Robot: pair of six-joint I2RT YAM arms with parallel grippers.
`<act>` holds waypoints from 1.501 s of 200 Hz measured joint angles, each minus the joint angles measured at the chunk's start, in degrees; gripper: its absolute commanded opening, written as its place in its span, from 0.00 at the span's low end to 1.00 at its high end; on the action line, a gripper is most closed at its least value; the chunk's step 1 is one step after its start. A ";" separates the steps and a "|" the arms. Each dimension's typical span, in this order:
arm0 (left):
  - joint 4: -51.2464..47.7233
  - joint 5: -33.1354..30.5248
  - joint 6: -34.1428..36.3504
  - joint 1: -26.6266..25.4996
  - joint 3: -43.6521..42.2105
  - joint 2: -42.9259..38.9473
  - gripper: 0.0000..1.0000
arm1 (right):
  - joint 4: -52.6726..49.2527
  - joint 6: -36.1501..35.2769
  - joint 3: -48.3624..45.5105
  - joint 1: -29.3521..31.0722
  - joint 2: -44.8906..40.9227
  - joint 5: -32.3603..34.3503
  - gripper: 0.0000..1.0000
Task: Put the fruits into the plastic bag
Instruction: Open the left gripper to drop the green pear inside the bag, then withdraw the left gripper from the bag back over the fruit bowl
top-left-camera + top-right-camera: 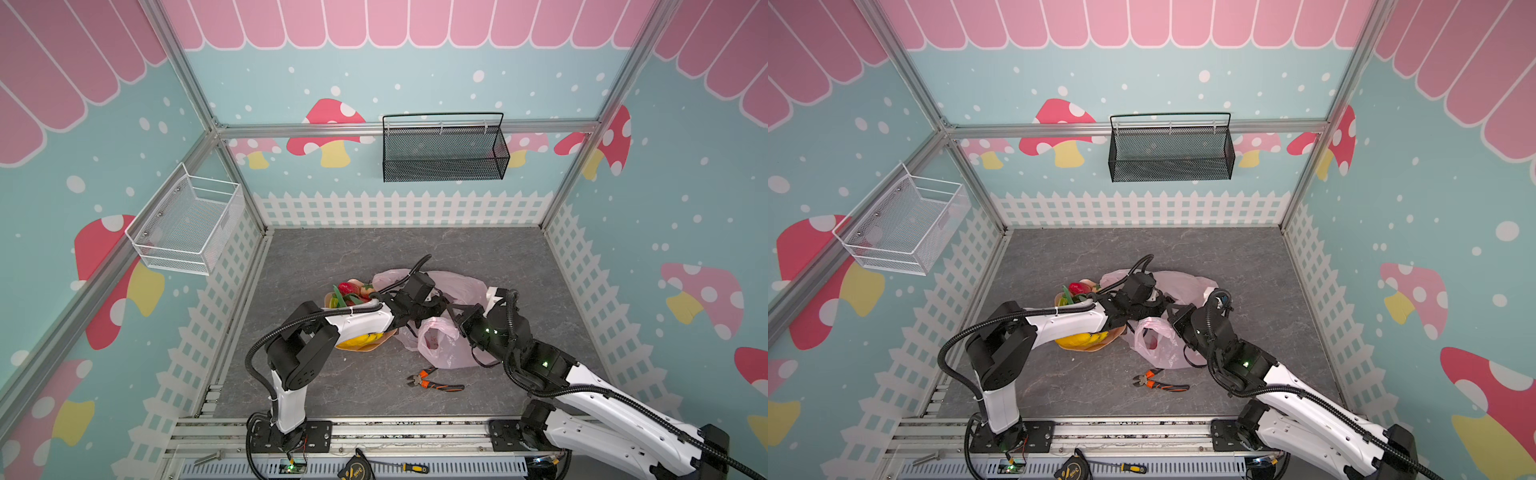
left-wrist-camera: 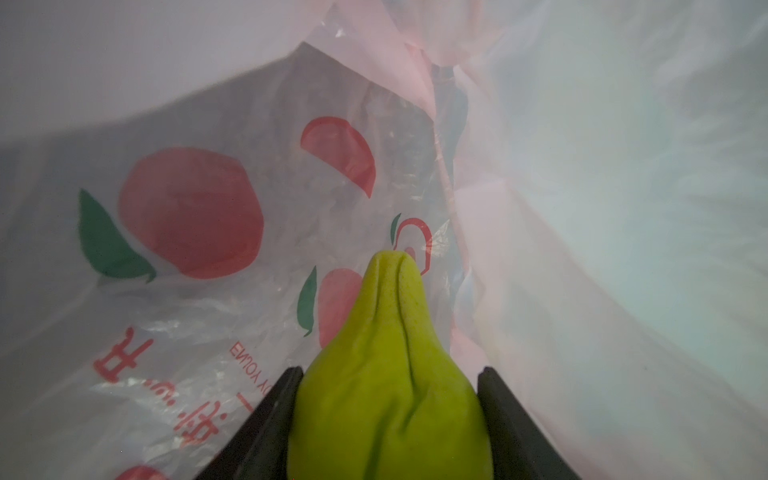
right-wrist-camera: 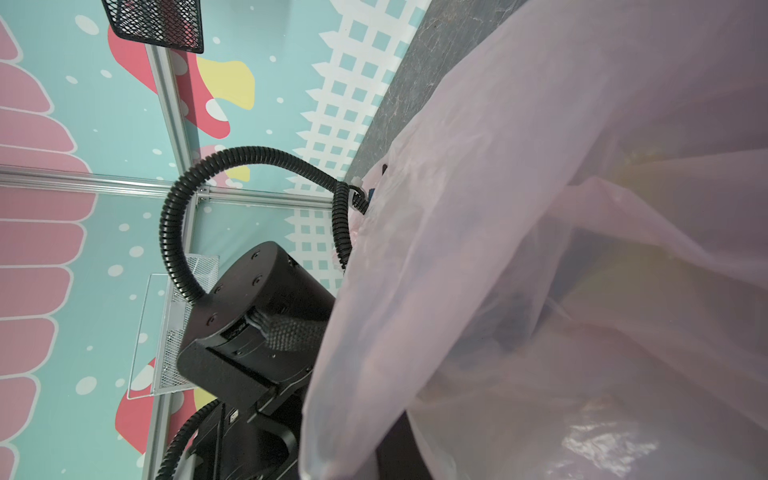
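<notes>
My left gripper (image 2: 389, 370) is inside the plastic bag (image 2: 187, 208), shut on a bumpy green fruit (image 2: 390, 332) whose narrow end points forward. In both top views the pink bag (image 1: 453, 286) (image 1: 1183, 286) lies mid-floor with the left gripper (image 1: 434, 308) reaching into its mouth. My right gripper (image 1: 459, 316) is shut on the bag's edge and holds it up; in the right wrist view the film (image 3: 540, 249) drapes over its jaws. Other fruits, a red one (image 1: 348, 288) and yellow ones (image 1: 357, 340), sit on the peach plate (image 1: 384, 338), partly under the left arm.
Orange-handled pliers (image 1: 432, 380) lie on the floor in front of the bag. A white wire basket (image 1: 187, 226) hangs on the left wall and a black mesh basket (image 1: 444, 151) on the back wall. A tape measure (image 1: 355, 467) and a screwdriver (image 1: 411, 467) rest on the front rail.
</notes>
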 measured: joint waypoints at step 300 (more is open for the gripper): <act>-26.86 -1.25 23.17 9.07 1.57 -27.10 0.98 | -4.57 2.36 -0.81 0.00 -3.87 4.07 0.00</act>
